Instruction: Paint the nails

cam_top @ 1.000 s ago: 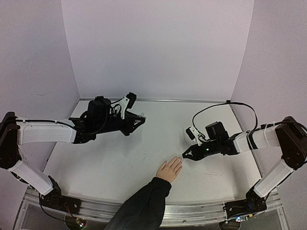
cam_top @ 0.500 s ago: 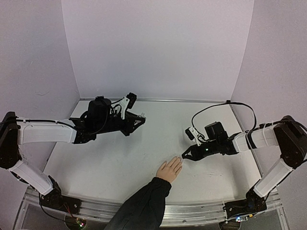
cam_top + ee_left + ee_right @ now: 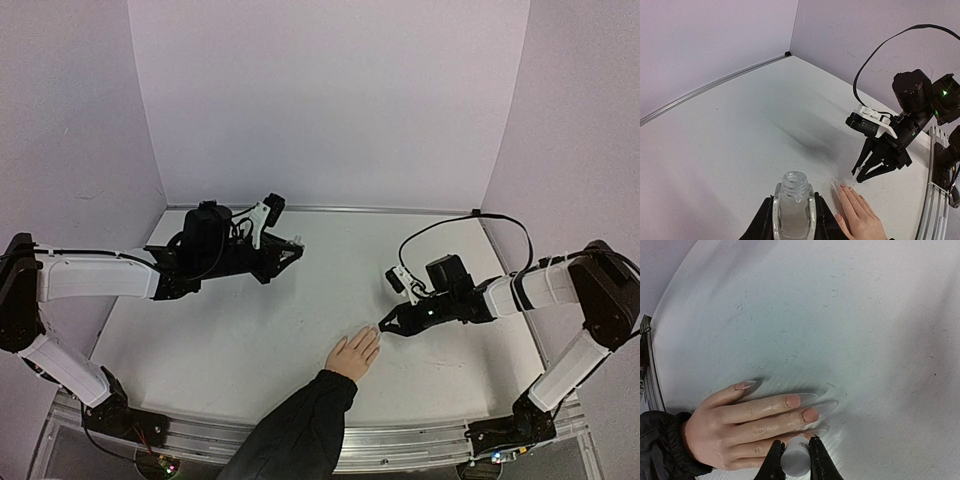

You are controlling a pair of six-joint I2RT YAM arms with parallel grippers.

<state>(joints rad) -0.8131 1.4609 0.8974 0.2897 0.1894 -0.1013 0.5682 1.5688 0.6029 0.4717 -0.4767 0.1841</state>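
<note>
Nails (image 3: 793, 401) sat on a hand (image 3: 353, 354) lying flat, front-middle of the table (image 3: 250, 340). Our left gripper (image 3: 792, 210) pinched the open bottle (image 3: 793, 197), well apart. Our right gripper (image 3: 795, 442) squeezed the white cap (image 3: 794, 461) over the fingertips. We figured slow, light strokes along each nail, keeping off the skin.
</note>
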